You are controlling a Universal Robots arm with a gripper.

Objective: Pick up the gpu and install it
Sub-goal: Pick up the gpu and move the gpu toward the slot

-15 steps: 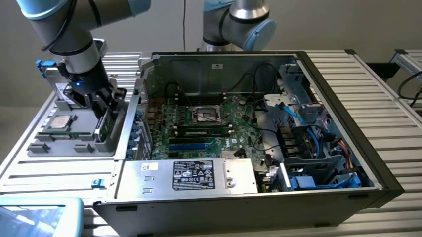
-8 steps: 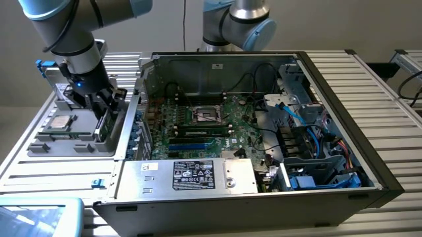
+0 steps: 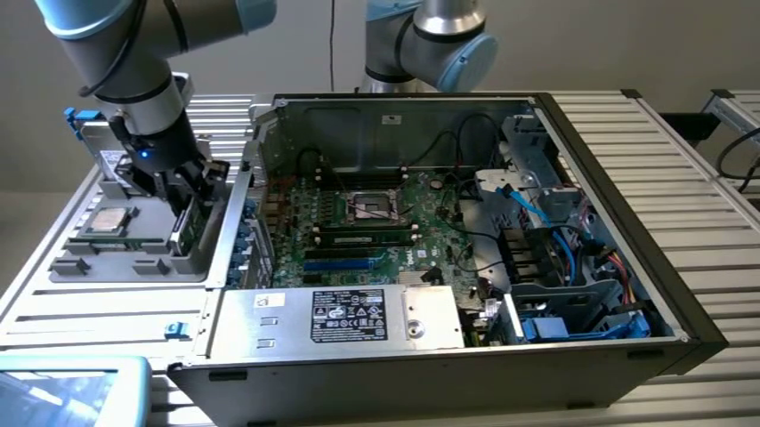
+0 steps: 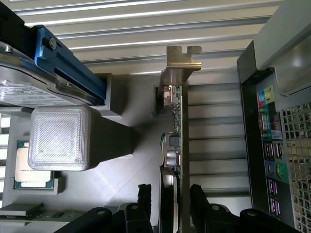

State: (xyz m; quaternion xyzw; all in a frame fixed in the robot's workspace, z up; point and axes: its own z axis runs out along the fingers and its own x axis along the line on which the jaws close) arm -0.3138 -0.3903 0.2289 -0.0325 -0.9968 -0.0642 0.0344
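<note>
**One card, claw spread around it**

One gpu (image 4: 177,126) stands on edge in the grey holder (image 3: 119,267), at nine o'clock from the computer case (image 3: 665,302) in the exterior view. The claw (image 4: 171,194) is released, with fingers (image 4: 145,194) flanking the card.

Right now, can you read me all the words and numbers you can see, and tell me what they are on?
No text reads clearly.
On the power supply, the black label: too small to read.
On the case wall, the white sticker: too small.
On the processor: nothing legible.
</note>
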